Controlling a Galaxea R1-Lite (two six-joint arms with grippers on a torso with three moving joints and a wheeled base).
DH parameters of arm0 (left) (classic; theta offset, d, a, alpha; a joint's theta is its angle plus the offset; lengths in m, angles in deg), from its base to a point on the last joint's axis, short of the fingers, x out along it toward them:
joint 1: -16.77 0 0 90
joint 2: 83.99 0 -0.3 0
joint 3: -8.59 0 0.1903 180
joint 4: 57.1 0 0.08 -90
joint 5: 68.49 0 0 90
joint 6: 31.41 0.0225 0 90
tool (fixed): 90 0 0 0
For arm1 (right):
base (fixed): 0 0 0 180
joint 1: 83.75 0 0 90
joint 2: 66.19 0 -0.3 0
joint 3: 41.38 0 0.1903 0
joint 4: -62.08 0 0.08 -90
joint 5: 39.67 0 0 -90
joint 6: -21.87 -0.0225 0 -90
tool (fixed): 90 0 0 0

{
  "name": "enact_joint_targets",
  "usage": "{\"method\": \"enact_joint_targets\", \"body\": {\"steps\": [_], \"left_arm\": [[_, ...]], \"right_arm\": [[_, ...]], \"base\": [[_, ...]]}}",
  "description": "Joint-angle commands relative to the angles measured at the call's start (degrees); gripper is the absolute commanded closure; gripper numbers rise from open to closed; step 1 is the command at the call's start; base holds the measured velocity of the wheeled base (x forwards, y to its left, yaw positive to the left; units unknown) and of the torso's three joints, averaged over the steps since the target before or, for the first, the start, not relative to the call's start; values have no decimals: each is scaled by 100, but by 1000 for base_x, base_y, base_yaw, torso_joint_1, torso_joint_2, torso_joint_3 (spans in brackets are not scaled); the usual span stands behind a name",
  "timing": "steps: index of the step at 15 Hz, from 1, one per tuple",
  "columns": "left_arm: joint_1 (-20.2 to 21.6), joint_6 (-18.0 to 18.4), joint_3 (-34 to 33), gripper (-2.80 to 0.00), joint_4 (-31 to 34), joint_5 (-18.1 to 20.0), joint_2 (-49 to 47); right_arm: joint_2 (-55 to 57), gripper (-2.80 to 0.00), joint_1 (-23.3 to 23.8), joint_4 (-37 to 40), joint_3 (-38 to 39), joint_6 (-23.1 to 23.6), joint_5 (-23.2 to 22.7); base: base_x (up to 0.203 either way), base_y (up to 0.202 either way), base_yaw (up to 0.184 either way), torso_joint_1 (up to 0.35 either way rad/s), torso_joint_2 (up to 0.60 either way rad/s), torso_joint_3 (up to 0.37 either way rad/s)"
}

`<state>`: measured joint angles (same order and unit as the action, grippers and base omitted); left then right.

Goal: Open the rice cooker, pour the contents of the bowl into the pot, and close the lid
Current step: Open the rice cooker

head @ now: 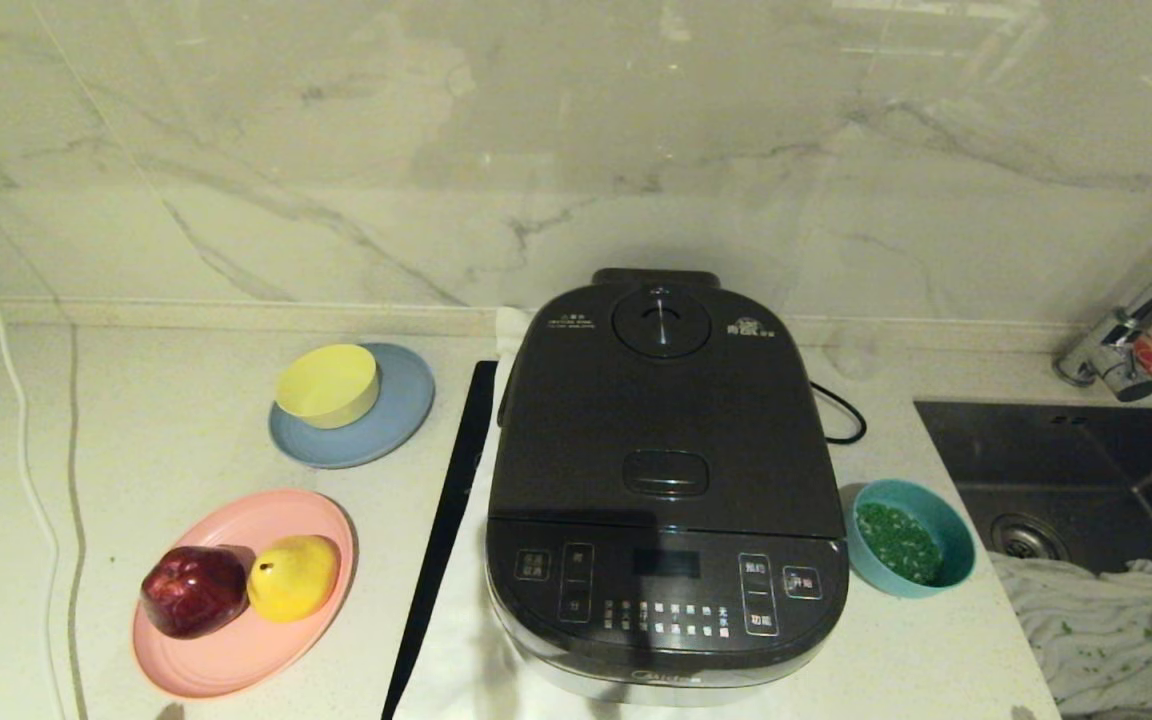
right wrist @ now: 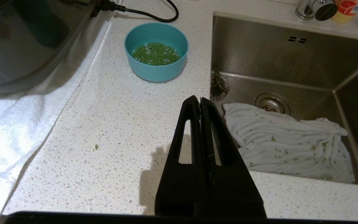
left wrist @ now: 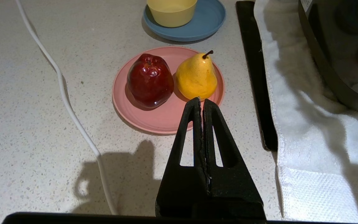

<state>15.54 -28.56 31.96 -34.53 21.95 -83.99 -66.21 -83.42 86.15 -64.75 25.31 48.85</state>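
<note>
The dark grey rice cooker (head: 664, 480) stands in the middle of the counter on a white towel (head: 466, 640). Its lid (head: 661, 420) is down, so the pot is hidden. Right of the cooker sits the teal bowl (head: 911, 550), also in the right wrist view (right wrist: 156, 51), holding the green contents (right wrist: 156, 54). My right gripper (right wrist: 200, 99) hangs shut and empty over the counter near the front edge, short of the bowl. My left gripper (left wrist: 201, 100) is shut and empty too, hovering in front of the pink plate (left wrist: 154, 119). Neither gripper shows in the head view.
The pink plate (head: 236, 650) carries a red apple (head: 194, 590) and a yellow pear (head: 294, 576). A yellow bowl (head: 328, 384) sits on a blue plate (head: 398, 420). A black strip (head: 446, 520) lies left of the towel. A sink (head: 1086, 470) with a white cloth (head: 1106, 630) is on the right.
</note>
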Motion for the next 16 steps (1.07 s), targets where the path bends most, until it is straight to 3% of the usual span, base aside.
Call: {"method": "enact_joint_targets", "body": {"steps": [1, 16], "left_arm": [[0, 6, -44, 0, 0, 0, 9], [0, -20, -53, 0, 9, -26, 9]], "right_arm": [[2, 0, 2, -7, 9, -155, -2], [2, 0, 2, -9, 9, -177, -2]], "base": [[0, 0, 0, 0, 0, 0], [0, 0, 0, 0, 0, 0]]}}
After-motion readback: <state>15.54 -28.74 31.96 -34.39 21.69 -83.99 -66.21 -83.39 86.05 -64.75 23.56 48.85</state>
